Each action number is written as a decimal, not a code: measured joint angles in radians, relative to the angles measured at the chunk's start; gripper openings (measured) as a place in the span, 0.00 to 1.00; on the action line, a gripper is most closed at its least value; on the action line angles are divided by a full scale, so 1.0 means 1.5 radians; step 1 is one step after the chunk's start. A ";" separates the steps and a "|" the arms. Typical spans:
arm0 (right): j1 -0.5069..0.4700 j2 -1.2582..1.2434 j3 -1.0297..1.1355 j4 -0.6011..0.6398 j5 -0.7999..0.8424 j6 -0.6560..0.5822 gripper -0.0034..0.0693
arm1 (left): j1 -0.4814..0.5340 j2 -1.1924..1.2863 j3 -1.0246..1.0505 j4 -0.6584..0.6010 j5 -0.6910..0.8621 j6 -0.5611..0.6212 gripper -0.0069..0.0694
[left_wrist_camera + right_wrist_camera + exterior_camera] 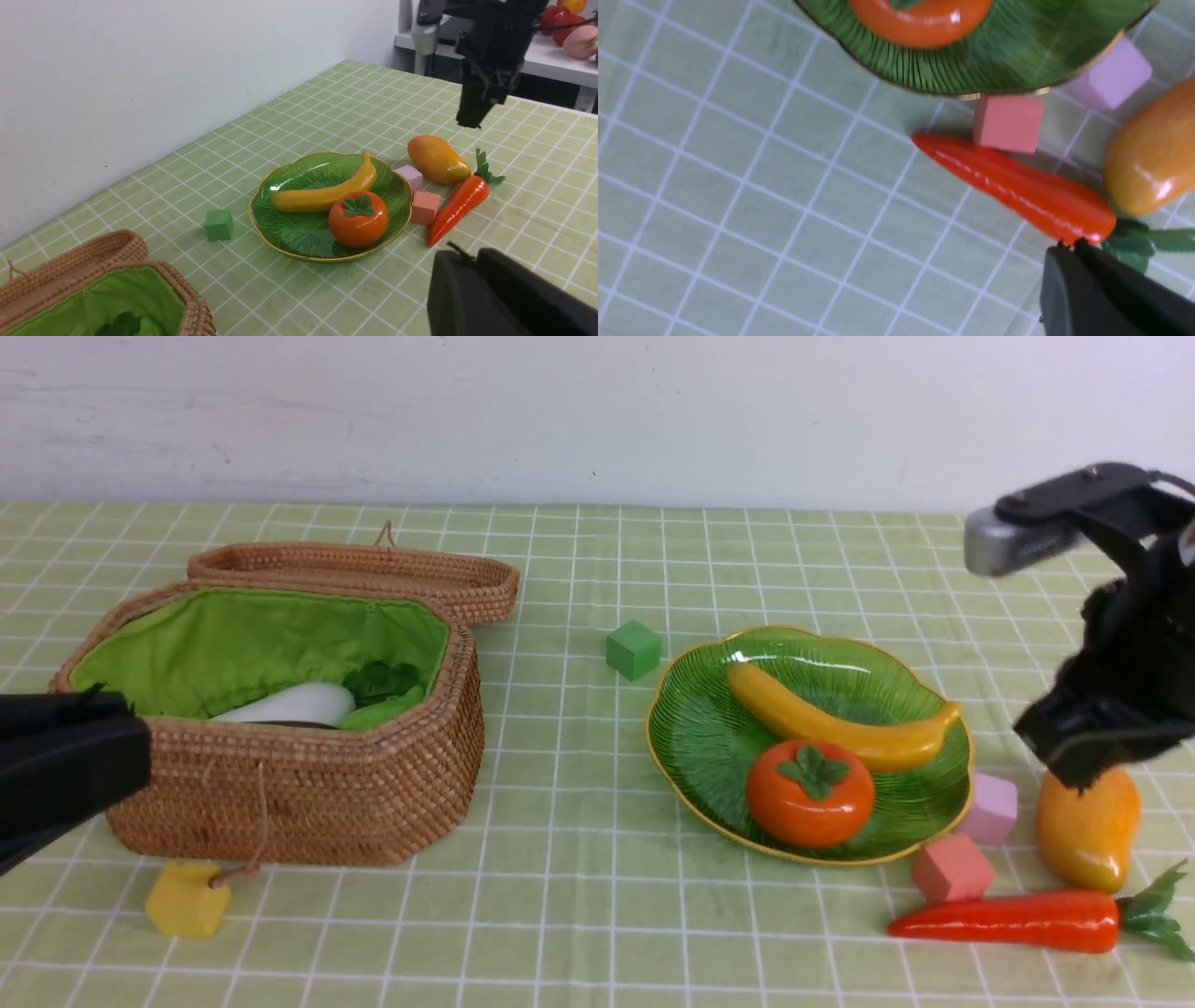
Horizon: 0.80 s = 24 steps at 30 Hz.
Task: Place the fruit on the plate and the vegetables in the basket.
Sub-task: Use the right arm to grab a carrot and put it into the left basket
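Observation:
The green plate (700,737) holds the yellow banana (831,719) and the orange persimmon (809,793). The mango (1088,831) lies on the cloth to the right of the plate. My right gripper (1083,779) hangs just above the mango, shut and holding nothing; in its wrist view the tips (1069,245) sit over the carrot's (1017,186) thick end. The carrot (1008,919) lies in front of the mango. The wicker basket (308,784) stands open at the left with a white radish (289,705) and a green gourd (378,714) inside. My left gripper (140,747) is shut and empty in front of the basket's left end.
A lilac cube (991,807) and a salmon cube (950,868) sit against the plate's right front rim. A green cube (634,649) lies to the left of the plate's back left edge. A yellow cube (187,899) lies in front of the basket, by its cord. The basket's lid (373,574) lies behind it.

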 joint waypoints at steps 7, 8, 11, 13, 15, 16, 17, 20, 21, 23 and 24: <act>0.000 -0.085 0.141 -0.038 -0.001 0.000 0.11 | 0.000 0.000 0.000 -0.029 0.001 0.000 0.16; 0.000 -0.088 0.152 -0.038 -0.008 0.000 0.11 | 0.000 0.000 0.000 -0.033 0.001 0.000 0.16; 0.000 -0.093 0.180 -0.052 -0.046 -0.005 0.15 | 0.000 0.000 0.000 -0.045 0.011 0.000 0.16; 0.000 -0.091 0.191 -0.053 -0.071 -0.016 0.18 | 0.000 0.000 0.000 -0.058 0.024 0.000 0.16; 0.000 -0.080 0.202 -0.055 -0.105 -0.036 0.26 | 0.000 0.000 0.000 -0.083 0.050 0.000 0.16; 0.000 -0.074 0.208 -0.055 -0.119 -0.046 0.30 | 0.000 0.000 0.000 -0.097 0.065 0.000 0.16; 0.000 -0.068 0.210 -0.055 -0.125 -0.055 0.34 | 0.000 0.000 0.000 -0.105 0.076 0.000 0.16; 0.000 -0.035 0.214 -0.055 -0.155 -0.112 0.52 | 0.000 0.000 0.000 -0.128 0.115 0.000 0.16; 0.000 -0.025 0.215 -0.058 -0.166 -0.127 0.56 | 0.000 0.000 0.000 -0.132 0.125 0.000 0.16; 0.000 -0.004 0.216 -0.065 -0.185 -0.167 0.64 | 0.000 0.000 0.000 -0.137 0.137 0.000 0.17; 0.000 0.019 0.217 -0.078 -0.203 -0.206 0.71 | 0.000 0.000 0.000 -0.141 0.147 0.000 0.17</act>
